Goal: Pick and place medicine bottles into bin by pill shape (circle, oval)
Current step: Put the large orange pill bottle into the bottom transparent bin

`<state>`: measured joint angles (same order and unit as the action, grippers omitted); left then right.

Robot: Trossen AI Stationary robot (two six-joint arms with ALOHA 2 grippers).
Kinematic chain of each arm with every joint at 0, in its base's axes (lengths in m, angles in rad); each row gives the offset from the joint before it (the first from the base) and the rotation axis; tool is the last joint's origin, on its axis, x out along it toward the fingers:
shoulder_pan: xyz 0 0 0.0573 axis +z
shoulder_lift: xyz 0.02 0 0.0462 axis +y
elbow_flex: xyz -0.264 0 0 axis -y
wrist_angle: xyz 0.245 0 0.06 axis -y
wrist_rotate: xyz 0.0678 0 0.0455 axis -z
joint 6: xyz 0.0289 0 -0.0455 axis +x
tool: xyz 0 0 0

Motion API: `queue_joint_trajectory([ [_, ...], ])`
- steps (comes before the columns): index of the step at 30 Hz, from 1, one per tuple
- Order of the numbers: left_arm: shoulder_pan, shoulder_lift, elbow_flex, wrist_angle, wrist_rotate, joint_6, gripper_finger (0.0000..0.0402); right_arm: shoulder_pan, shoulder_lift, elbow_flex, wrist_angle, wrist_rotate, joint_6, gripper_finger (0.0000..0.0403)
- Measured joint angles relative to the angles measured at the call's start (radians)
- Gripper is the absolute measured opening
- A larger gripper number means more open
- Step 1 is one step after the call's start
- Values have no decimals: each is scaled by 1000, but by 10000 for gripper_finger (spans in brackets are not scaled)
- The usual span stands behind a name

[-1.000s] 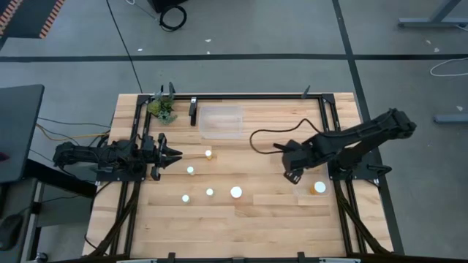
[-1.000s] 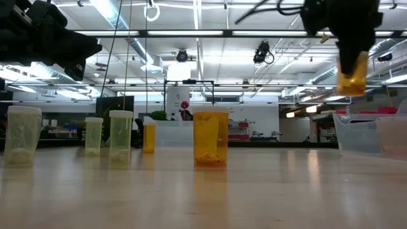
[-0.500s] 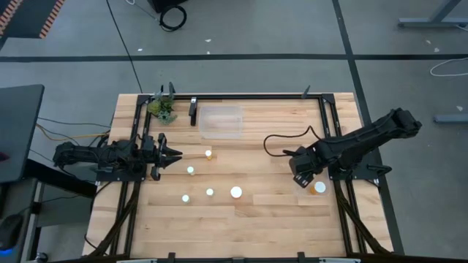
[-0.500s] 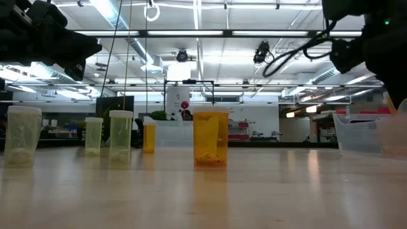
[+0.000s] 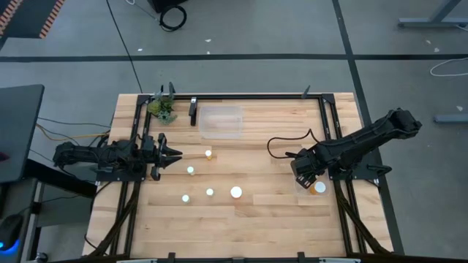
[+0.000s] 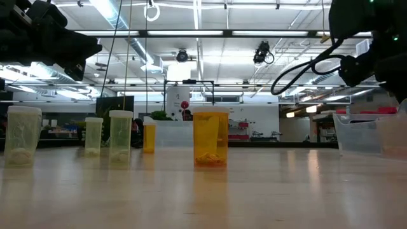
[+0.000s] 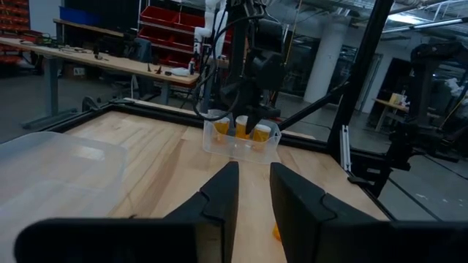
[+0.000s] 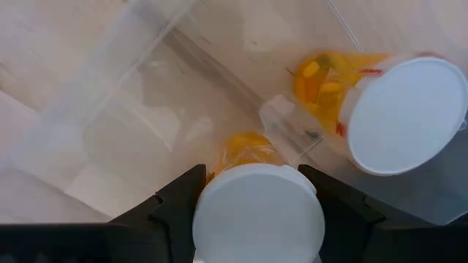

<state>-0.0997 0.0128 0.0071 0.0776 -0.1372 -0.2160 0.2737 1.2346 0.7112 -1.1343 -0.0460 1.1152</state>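
Carefully now: the right end effector [image 8: 256,191] grips a white-capped bottle [image 8: 257,215] over the clear bin [image 8: 117,109]; lower it upright beside the bottle [image 8: 398,109] already inside before releasing.

five bottles [image 5: 208,180] mid-table | bin [image 5: 221,121] behind (plant [image 5: 162,107] left)

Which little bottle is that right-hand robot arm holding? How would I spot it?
Look at the table's right edge, where a clear bin sits. The right pincer hangs over it gripping a white-capped amber bottle. Its neighbour already stands in the bin, untouched.
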Motion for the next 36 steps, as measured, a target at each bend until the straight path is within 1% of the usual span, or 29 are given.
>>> queue_joint_trajectory([
  [7,0,0,0,0,0,-1,80,0,0,-24,25,0,0,218],
  [12,0,0,0,0,0,-1,85,0,0,-60,66,-8,-7,218],
  [18,0,0,0,0,0,0,89,0,0,-64,70,-11,-7,219],
  [26,0,0,0,0,0,0,80,0,1,-66,67,-7,10,238],
  [32,0,0,0,0,0,0,87,0,1,-66,53,-7,13,258],
  [36,0,0,0,0,0,0,91,0,1,-56,47,-5,13,262],
])
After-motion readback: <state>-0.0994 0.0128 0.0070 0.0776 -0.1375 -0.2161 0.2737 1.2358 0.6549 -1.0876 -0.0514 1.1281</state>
